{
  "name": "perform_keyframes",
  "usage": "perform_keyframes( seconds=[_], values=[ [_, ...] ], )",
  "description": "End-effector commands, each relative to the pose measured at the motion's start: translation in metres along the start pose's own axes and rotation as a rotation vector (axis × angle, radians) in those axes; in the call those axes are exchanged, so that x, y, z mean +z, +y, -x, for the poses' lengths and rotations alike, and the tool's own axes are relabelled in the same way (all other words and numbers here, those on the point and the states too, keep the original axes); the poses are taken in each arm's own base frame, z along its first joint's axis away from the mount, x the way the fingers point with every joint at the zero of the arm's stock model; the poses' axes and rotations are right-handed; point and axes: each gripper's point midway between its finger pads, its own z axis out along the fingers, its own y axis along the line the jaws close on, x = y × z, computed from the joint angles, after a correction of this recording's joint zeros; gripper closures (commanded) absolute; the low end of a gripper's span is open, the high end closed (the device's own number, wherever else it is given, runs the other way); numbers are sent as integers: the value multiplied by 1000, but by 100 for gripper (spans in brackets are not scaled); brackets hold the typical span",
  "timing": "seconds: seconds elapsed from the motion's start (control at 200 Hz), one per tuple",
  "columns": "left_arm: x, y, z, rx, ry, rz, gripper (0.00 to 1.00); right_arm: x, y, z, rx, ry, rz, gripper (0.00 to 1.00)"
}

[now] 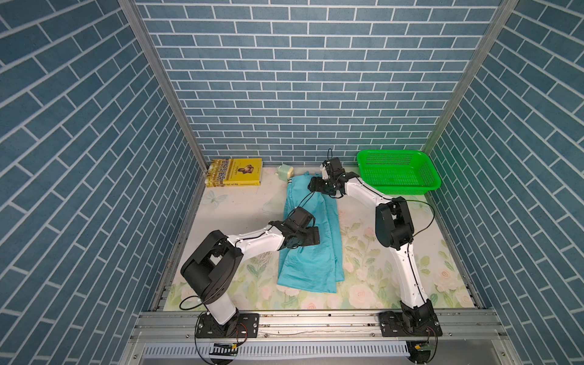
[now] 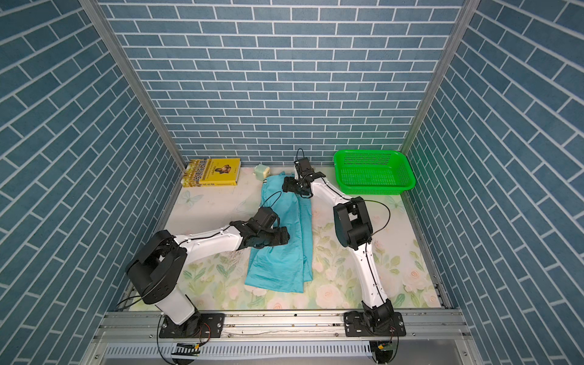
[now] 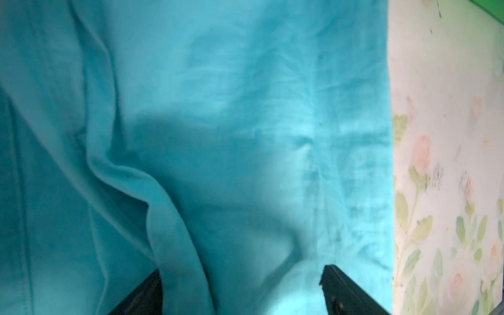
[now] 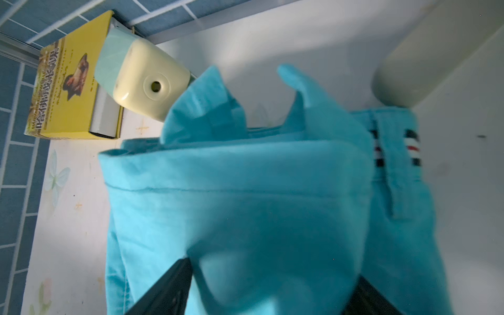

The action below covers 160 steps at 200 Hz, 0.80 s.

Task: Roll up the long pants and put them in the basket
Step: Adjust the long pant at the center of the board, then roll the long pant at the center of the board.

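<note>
The long pants [image 1: 316,252] lie folded along the middle of the worktop [image 1: 376,275], waistband [image 4: 411,147] at the far end. The left tool [image 3: 240,281] gapes wide over mid-leg cloth. The right tool [image 4: 272,270], wide too, straddles cloth by the waistband.

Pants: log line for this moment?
pants: laid out, unrolled | left gripper: open over leg | right gripper: waist end, cloth between jaws, grip unclear

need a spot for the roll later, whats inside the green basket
In both top views the green basket shows only its mesh floor and walls, nothing in it. Its near wall covers a strip of floor behind it; that strip cannot be checked.
</note>
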Motion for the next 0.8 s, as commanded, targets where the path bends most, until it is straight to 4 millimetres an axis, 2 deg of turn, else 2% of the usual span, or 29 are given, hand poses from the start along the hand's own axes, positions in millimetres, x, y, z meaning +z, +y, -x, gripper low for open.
perform_keyframes(
  seconds=[0.0, 0.025, 0.04, 0.065, 0.135, 0.245, 0.33, 0.43, 0.575, 0.65, 0.795],
  values=[
    [-13, 15, 1, 29, -18, 90, 2, -60, 5, 13, -65, -7, -33, 14],
    [-17, 19, 4, 44, -29, 117, 1, -66, 2, 8, -65, 7, -46, 14],
    [-19, 21, 5, 55, -35, 133, 0, -82, 6, 12, -72, -10, -44, 14],
    [-24, 23, 8, 71, -46, 153, 0, -93, 5, 8, -76, -4, -54, 13],
    [-39, 30, 16, 119, -84, 205, 0, -119, 1, -9, -86, 19, -76, 13],
    [-60, 30, 23, 216, -148, 201, 0, -161, -6, -53, -79, 45, -70, 13],
    [-75, 22, 20, 313, -187, 174, 0, -182, -8, -103, -63, 70, -35, 13],
    [-87, 14, 8, 393, -209, 183, 0, -193, -4, -166, -55, 123, 2, 13],
    [-95, 18, -4, 393, -225, 178, 0, -196, 1, -247, -48, 189, 2, 13],
    [-97, 18, -7, 382, -231, 149, 0, -196, 3, -277, -62, 219, -12, 12],
    [-101, 18, -11, 378, -223, 130, 0, -194, 9, -320, -111, 278, -19, 10]
  ],
)
